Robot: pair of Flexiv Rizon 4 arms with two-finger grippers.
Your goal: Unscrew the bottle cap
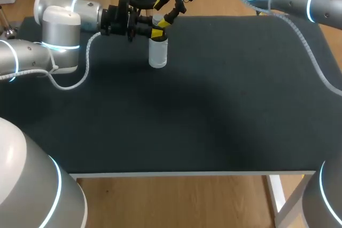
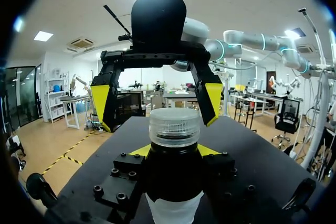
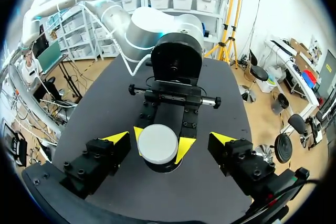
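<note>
Bottle (image 1: 157,54) upright on dark table (image 1: 224,110), far side, left of middle. Body black with white label lower down, small, cylindrical. Cap (image 2: 174,126) on top, seated level: clear plastic, ribbed round side, flat pale disc seen from above. Left gripper (image 1: 156,33) clamps bottle from two sides just under cap.
</note>
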